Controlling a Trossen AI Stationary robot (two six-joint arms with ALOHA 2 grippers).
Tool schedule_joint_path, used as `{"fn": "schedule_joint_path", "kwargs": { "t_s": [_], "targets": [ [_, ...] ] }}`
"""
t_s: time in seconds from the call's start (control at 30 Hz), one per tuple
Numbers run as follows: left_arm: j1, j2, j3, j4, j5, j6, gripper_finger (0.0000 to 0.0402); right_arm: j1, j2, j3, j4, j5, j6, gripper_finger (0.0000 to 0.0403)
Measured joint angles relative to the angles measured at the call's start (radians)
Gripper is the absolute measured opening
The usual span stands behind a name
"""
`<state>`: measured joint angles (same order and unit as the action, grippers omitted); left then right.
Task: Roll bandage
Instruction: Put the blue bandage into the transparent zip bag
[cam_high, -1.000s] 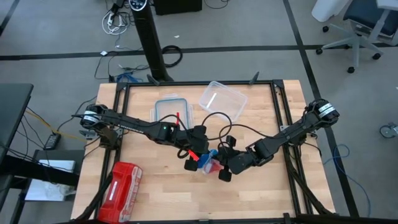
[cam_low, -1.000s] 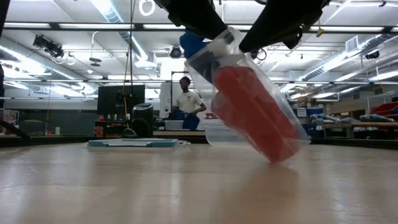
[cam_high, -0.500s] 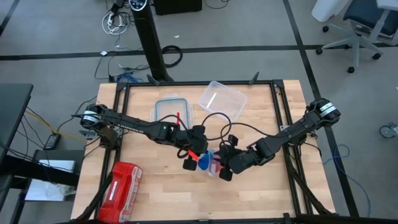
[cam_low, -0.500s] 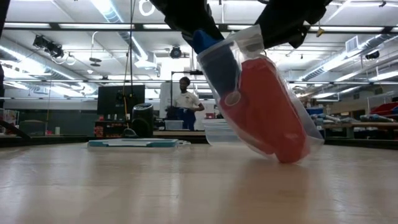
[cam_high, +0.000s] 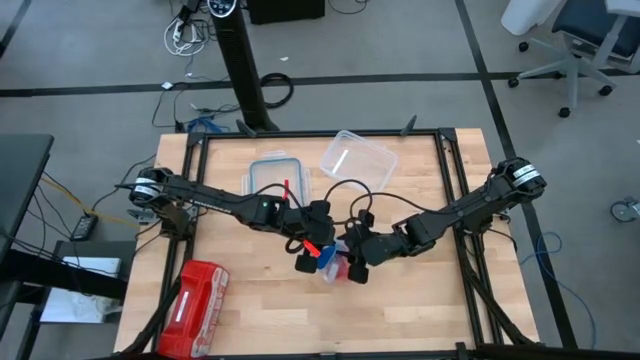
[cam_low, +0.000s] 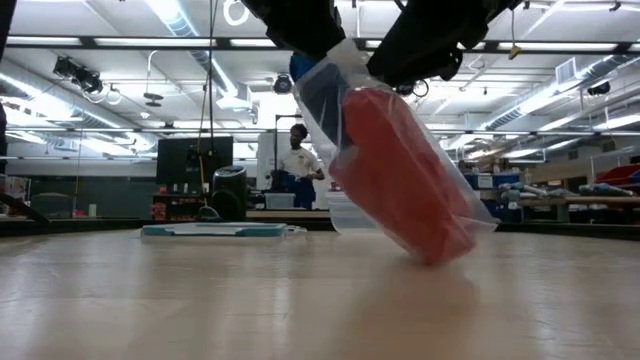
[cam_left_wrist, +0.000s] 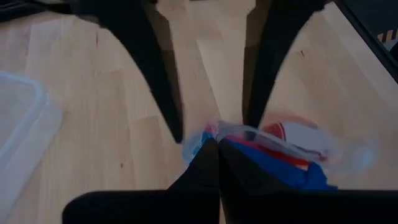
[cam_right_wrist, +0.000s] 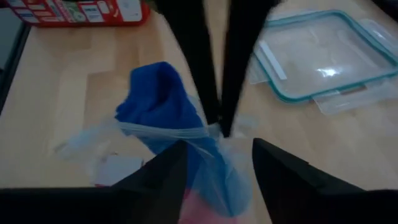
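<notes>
Near the middle of the wooden table (cam_high: 240, 310), both arms meet over a clear plastic bag (cam_low: 400, 170) that hangs tilted, its lower corner touching the table in the low view. The bandage (cam_right_wrist: 166, 109), a bright blue bundle of fabric, sits in the mouth of this bag, partly sticking out above the plastic rim; below it the bag holds red fabric (cam_low: 395, 180). The left gripper (cam_high: 312, 250), reaching in from the left, has its fingers pressed together on the bag's upper edge right at the blue fabric, pinching the plastic. The right gripper (cam_high: 352, 262), coming from the right, sits just beside the bag with its fingers (cam_right_wrist: 155, 177) spread apart, one on either side of the bag's top; in its wrist view they do not visibly press on the plastic. On the far side of the table lie a clear container (cam_high: 357, 157) and, to its left, a clear lid with a teal rim (cam_high: 279, 173). A red pouch with white markings (cam_high: 191, 307) lies at the near left corner. Beyond the table in the low view, a person (cam_low: 299, 165) stands in the room.
</notes>
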<state>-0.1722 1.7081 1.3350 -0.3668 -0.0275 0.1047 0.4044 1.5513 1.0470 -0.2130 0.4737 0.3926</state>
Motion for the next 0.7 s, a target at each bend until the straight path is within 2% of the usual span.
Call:
{"fn": "schedule_joint_path", "kwargs": {
  "t_s": [0.13,0.3,0.53,0.7],
  "targets": [
    [0.0,0.0,0.0,0.008,0.0,0.0,0.0,-0.001,0.0,0.0,0.003,-0.012,-0.016,0.0121],
    [0.001,0.0,0.0,0.02,0.007,0.001,0.0,-0.001,0.0,0.0,-0.002,-0.042,-0.02,0.0016],
    [0.002,0.0,0.019,0.008,-0.008,0.025,0.0013,0.014,0.0,0.001,-0.012,-0.027,0.014,0.0003],
    [0.008,-0.003,0.072,-0.005,-0.026,0.051,0.0073,0.036,0.002,0.001,-0.046,-0.006,0.046,0.0001]
  ]
}}
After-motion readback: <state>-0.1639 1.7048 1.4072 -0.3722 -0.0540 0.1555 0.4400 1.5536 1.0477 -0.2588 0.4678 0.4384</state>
